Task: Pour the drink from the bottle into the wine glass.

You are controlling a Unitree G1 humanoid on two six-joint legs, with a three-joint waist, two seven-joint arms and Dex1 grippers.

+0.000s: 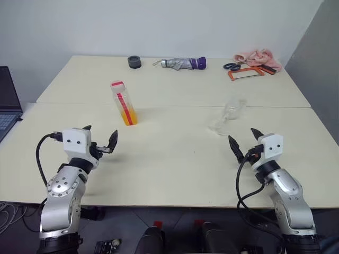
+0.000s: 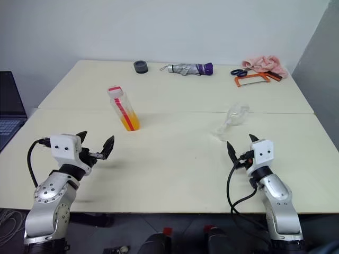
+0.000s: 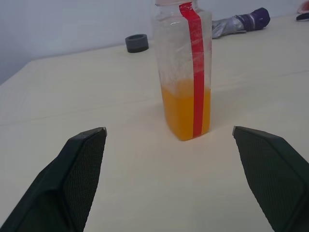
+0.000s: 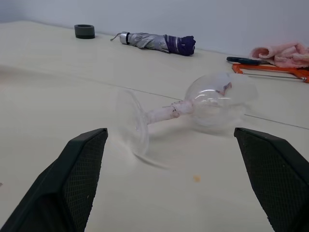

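Lying on its side, wine glass [image 4: 193, 108] points its bowl away.

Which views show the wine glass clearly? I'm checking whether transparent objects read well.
Head views: the wine glass, lying on its side on the pale table, is faint and nearly blends in. Right wrist view: bowl, stem and foot are distinct, with reflections on the bowl; the foot's edge looks smeared.
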